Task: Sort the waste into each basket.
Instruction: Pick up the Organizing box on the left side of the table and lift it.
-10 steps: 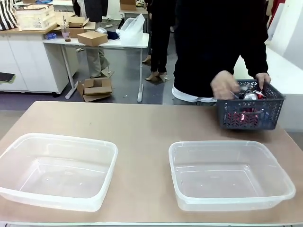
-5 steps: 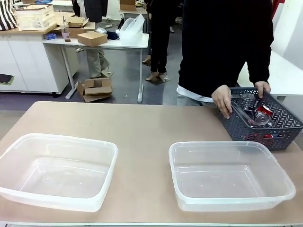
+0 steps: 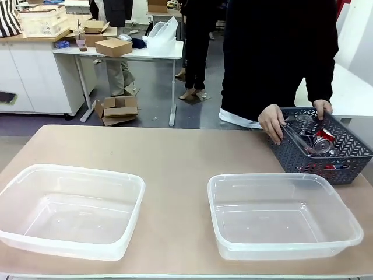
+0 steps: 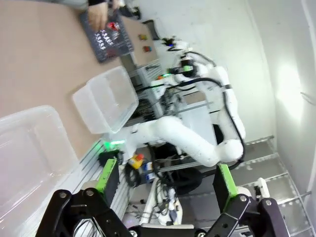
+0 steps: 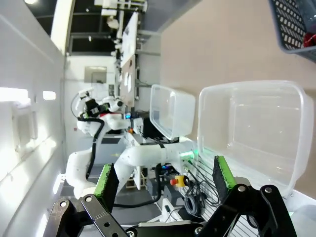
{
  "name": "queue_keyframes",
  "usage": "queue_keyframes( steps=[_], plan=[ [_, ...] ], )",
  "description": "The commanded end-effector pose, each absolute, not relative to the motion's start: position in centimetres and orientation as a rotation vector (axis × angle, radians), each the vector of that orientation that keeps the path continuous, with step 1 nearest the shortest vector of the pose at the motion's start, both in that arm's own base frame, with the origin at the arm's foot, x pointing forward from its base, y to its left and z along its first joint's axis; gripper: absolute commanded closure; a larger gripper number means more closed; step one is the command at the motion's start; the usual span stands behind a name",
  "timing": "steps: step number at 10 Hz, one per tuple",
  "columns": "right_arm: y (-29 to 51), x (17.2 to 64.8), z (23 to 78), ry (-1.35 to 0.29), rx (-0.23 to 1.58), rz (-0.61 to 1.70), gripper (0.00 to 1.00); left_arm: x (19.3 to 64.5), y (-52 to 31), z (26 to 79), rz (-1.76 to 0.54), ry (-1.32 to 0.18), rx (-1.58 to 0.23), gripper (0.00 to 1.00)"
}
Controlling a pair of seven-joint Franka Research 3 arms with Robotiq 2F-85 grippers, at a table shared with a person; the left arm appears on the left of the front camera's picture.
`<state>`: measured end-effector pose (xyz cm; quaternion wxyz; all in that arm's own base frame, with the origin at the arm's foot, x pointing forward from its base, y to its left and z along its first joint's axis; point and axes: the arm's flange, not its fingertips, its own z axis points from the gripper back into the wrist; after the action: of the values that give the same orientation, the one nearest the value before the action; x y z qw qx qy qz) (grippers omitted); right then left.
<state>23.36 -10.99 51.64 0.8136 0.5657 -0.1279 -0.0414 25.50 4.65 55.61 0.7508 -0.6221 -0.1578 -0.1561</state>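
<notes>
A dark lattice basket (image 3: 309, 160) stands tilted at the table's far right, its opening facing me. It holds the waste: red cans (image 3: 324, 140) and clear bottles. A person's hands (image 3: 271, 122) grip its far rim. Two clear tubs sit near me, one on the left (image 3: 76, 170) and one on the right (image 3: 268, 177), nothing in either. In the left wrist view my left gripper (image 4: 164, 182) is open, off the table, with the basket (image 4: 109, 47) far away. In the right wrist view my right gripper (image 5: 164, 177) is open too, short of the right tub (image 5: 247, 85) and the basket (image 5: 291, 24).
The brown tabletop (image 3: 175, 151) is bare between the tubs and the far edge. Behind the person are a white table (image 3: 122, 53) with cardboard boxes and other people standing. Each wrist view shows the other white arm (image 4: 187, 138) beside the table's near edge.
The person has moved the basket right and tipped its opening toward me, so the cans inside show. Both grippers stay open and still.
</notes>
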Motion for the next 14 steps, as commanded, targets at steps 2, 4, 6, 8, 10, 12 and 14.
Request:
queue_keyframes(
  steps=[2, 4, 6, 8, 10, 12, 14],
  plan=[
    [4.3, 25.8, 53.8, -0.264, 1.043, -0.015, 0.00, 24.1, 8.0, 59.2, -0.332, -0.323, -0.836, 0.00],
    [15.9, 23.4, 52.6, -0.187, 0.899, 0.148, 0.00, 22.6, 10.8, 58.7, -0.338, -0.300, -0.599, 0.00],
    [24.5, 19.0, 50.3, -0.138, 0.774, 0.327, 0.00, 23.0, 12.3, 56.6, -0.319, -0.242, -0.592, 0.00],
    [25.9, 17.5, 48.9, -0.102, 0.772, 0.474, 0.00, 24.7, 11.0, 55.1, -0.328, -0.331, -0.759, 0.00],
    [26.6, 18.5, 51.9, -0.106, 0.753, 0.379, 0.00, 23.0, 12.3, 56.7, -0.334, -0.240, -0.574, 0.00],
    [26.6, 18.5, 51.9, -0.106, 0.753, 0.379, 0.00, 23.0, 12.3, 56.7, -0.334, -0.240, -0.574, 0.00],
    [32.1, 19.5, 51.6, 0.025, 0.709, 0.328, 0.00, 24.4, 10.6, 54.0, -0.283, -0.281, -0.518, 0.00]
  ],
)
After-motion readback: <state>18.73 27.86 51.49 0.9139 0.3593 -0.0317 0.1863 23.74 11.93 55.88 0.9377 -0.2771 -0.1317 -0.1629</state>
